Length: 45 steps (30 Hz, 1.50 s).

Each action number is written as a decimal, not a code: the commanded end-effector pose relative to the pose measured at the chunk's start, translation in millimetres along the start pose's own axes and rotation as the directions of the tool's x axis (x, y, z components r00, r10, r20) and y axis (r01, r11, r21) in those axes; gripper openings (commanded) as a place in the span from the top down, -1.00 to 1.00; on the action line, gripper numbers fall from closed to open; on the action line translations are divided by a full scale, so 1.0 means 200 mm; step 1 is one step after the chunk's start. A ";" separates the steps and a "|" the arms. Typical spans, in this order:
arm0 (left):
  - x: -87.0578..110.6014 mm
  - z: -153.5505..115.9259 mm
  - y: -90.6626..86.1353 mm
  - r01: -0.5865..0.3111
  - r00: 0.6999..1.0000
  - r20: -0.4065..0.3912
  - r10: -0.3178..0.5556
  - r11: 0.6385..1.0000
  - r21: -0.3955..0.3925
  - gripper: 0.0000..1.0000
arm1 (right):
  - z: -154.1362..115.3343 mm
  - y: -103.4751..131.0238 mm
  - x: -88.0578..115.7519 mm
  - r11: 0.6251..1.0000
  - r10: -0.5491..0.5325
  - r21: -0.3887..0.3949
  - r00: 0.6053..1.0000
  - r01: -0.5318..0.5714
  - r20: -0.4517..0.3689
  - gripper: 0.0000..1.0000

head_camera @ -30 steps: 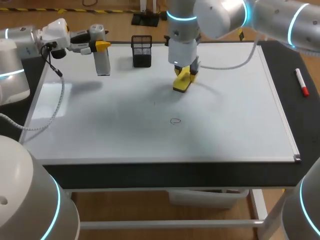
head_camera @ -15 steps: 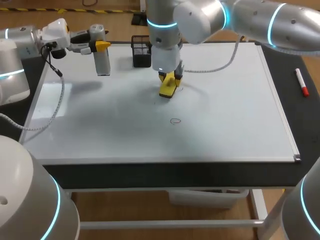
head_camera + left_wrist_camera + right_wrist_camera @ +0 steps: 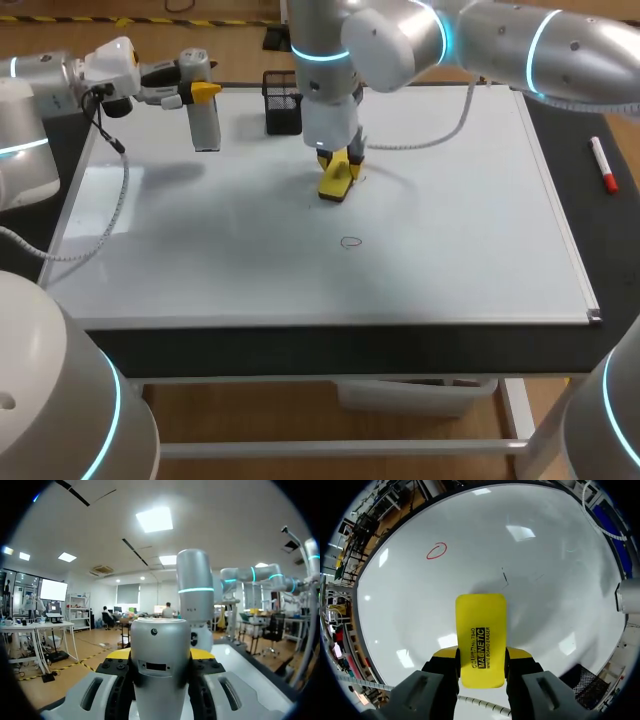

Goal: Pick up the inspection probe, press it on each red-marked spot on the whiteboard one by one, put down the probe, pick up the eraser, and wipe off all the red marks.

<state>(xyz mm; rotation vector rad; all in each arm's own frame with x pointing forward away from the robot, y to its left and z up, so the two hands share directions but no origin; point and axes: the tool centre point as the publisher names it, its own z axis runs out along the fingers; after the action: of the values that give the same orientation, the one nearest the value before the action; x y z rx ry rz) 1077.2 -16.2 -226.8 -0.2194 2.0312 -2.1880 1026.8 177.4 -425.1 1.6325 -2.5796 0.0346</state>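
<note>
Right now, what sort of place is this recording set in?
Probably a robot test bench in a lab: a whiteboard lies flat on the table, the right gripper holds a yellow eraser, and the left gripper holds an inspection probe.

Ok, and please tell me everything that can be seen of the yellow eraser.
The eraser is a yellow, rounded oblong block, plastic by its look, with black print on its back and a dark pad underneath. The right claw grips it by its two long sides. It lies about level, its pad seemingly on the whiteboard, apart from the red ring.
</note>
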 end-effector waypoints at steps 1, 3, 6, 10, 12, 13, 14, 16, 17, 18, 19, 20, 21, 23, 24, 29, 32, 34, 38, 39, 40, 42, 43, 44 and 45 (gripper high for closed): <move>0.01 0.00 -0.01 -0.001 1.000 0.004 0.001 1.000 -0.001 1.00 | 0.01 -0.01 0.01 1.000 0.003 -0.004 1.000 -0.003 -0.002 1.00; 0.01 0.00 -0.01 -0.001 1.000 0.004 0.001 1.000 -0.001 1.00 | 0.01 -0.01 0.01 1.000 0.007 -0.006 1.000 -0.007 -0.003 1.00; 0.01 0.00 -0.01 -0.001 1.000 0.004 0.001 1.000 -0.001 1.00 | 0.02 -0.02 0.03 1.000 0.015 -0.008 1.000 -0.015 -0.006 1.00; 0.01 0.00 -0.01 -0.001 1.000 0.004 0.001 1.000 -0.001 1.00 | 0.03 -0.03 0.04 1.000 0.025 -0.014 1.000 -0.025 -0.010 1.00; 0.01 0.00 -0.01 -0.001 1.000 0.004 0.001 1.000 -0.001 1.00 | 0.03 -0.03 0.05 0.999 0.032 -0.015 0.999 -0.032 -0.011 1.00; 0.01 0.00 -0.01 -0.001 1.000 0.004 0.001 1.000 -0.001 1.00 | 0.03 -0.04 0.06 0.999 0.035 -0.016 0.999 -0.035 -0.011 1.00; 0.01 0.00 -0.01 -0.001 1.000 0.004 0.001 1.000 -0.001 1.00 | 0.04 -0.04 0.06 0.999 0.040 -0.016 0.999 -0.040 -0.012 1.00; 0.01 0.00 -0.01 -0.001 1.000 0.004 0.001 1.000 -0.001 1.00 | 0.04 -0.05 0.08 0.999 0.047 -0.016 0.999 -0.048 -0.013 1.00; 0.01 0.00 -0.01 -0.001 1.000 0.004 0.001 1.000 -0.001 1.00 | 0.04 -0.05 0.09 0.998 0.054 -0.016 0.998 -0.054 -0.014 1.00; 0.01 0.00 -0.01 -0.001 1.000 0.004 0.001 1.000 -0.001 1.00 | 0.04 -0.06 0.10 0.998 0.059 -0.016 0.998 -0.059 -0.015 1.00; 0.01 0.00 -0.01 -0.001 1.000 0.004 0.001 1.000 -0.001 1.00 | 0.05 -0.06 0.11 0.998 0.063 -0.016 0.998 -0.063 -0.016 1.00; 0.01 0.00 -0.01 -0.001 1.000 0.004 0.001 1.000 -0.001 1.00 | 0.05 -0.07 0.12 0.998 0.068 -0.017 0.998 -0.068 -0.017 1.00; 0.01 0.00 -0.01 -0.001 1.000 0.004 0.001 1.000 -0.001 1.00 | 0.05 -0.07 0.13 0.997 0.073 -0.017 0.997 -0.073 -0.018 1.00; 0.01 0.00 -0.01 -0.001 1.000 0.004 0.001 1.000 -0.001 1.00 | 0.05 -0.08 0.15 0.996 0.084 -0.016 0.996 -0.084 -0.019 1.00; 0.01 0.00 -0.01 -0.001 1.000 0.004 0.001 1.000 -0.001 1.00 | 0.06 -0.08 0.16 0.996 0.090 -0.017 0.996 -0.090 -0.020 1.00; 0.01 0.00 -0.01 -0.001 1.000 0.004 0.001 1.000 -0.001 1.00 | 0.07 -0.10 0.21 0.994 0.111 -0.015 0.993 -0.112 -0.029 1.00; 0.01 0.00 -0.01 -0.001 1.000 0.004 0.001 1.000 -0.001 1.00 | 0.07 -0.11 0.24 0.992 0.124 -0.014 0.992 -0.125 -0.036 1.00; 0.01 0.00 -0.01 -0.001 1.000 0.004 0.001 1.000 -0.001 1.00 | 0.08 -0.12 0.26 0.991 0.133 -0.013 0.990 -0.133 -0.039 1.00; 0.01 0.00 -0.01 -0.001 1.000 0.004 0.001 1.000 -0.001 1.00 | 0.08 -0.13 0.28 0.989 0.147 -0.011 0.988 -0.148 -0.044 1.00; 0.01 0.00 -0.01 -0.001 1.000 0.004 0.001 1.000 -0.001 1.00 | 0.08 -0.13 0.29 0.988 0.150 -0.011 0.988 -0.151 -0.044 1.00; 0.01 0.00 -0.01 -0.001 1.000 0.004 0.001 1.000 -0.001 1.00 | 0.08 -0.13 0.29 0.988 0.153 -0.010 0.987 -0.154 -0.044 1.00; 0.01 0.00 -0.01 -0.001 1.000 0.004 0.001 1.000 -0.001 1.00 | 0.07 -0.13 0.30 0.987 0.159 -0.008 0.986 -0.160 -0.042 1.00; 0.01 0.00 -0.01 -0.001 1.000 0.004 0.001 1.000 -0.001 1.00 | 0.06 -0.14 0.30 0.987 0.163 -0.007 0.986 -0.163 -0.040 1.00; 0.01 0.00 -0.01 -0.001 1.000 0.004 0.001 1.000 -0.001 1.00 | 0.05 -0.14 0.31 0.986 0.166 -0.004 0.985 -0.166 -0.036 1.00; 0.01 0.00 -0.01 -0.001 1.000 0.004 0.001 1.000 -0.001 1.00 | 0.04 -0.15 0.31 0.985 0.171 0.000 0.985 -0.171 -0.030 1.00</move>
<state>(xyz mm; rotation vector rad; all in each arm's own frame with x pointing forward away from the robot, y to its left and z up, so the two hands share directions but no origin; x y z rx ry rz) 1077.2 -16.2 -226.8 -0.2195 2.0312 -2.1880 1028.3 113.6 -428.4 1.3897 -2.6773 0.0619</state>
